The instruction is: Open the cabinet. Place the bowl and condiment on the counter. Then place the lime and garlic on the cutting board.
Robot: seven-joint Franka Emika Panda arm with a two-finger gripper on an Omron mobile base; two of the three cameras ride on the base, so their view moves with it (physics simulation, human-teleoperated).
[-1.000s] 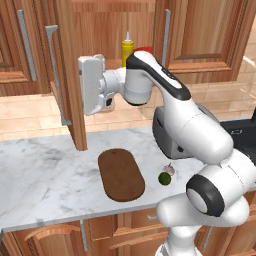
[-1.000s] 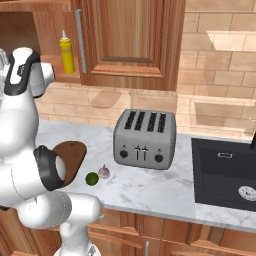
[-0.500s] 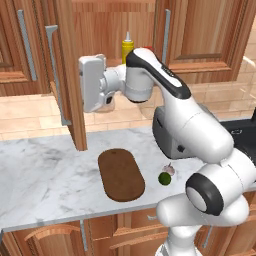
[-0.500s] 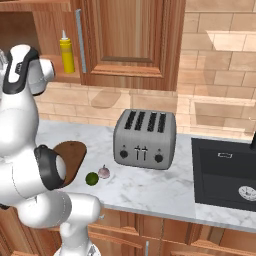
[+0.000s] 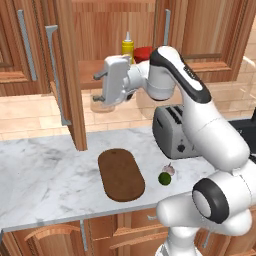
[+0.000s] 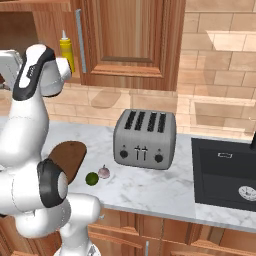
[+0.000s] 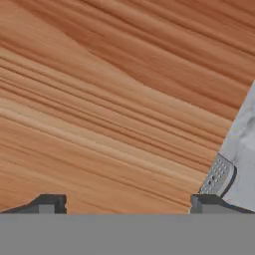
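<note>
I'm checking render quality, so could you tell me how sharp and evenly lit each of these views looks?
Left base view: sharp, soft even light, faint shadow under the cutting board. Right base view: the toaster has a soft sheen, pale light patches on the tiled wall. Hand view: close wood grain of the cabinet looks smeared, no glare.

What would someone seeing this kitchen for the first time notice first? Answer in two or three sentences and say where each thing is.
The big white robot arm stands out, reaching up with its open gripper beside the swung-open cabinet door. Inside the cabinet, a yellow condiment bottle stands on the shelf next to a red bowl. On the marble counter lie a dark cutting board, with a lime and garlic beside the toaster.
</note>
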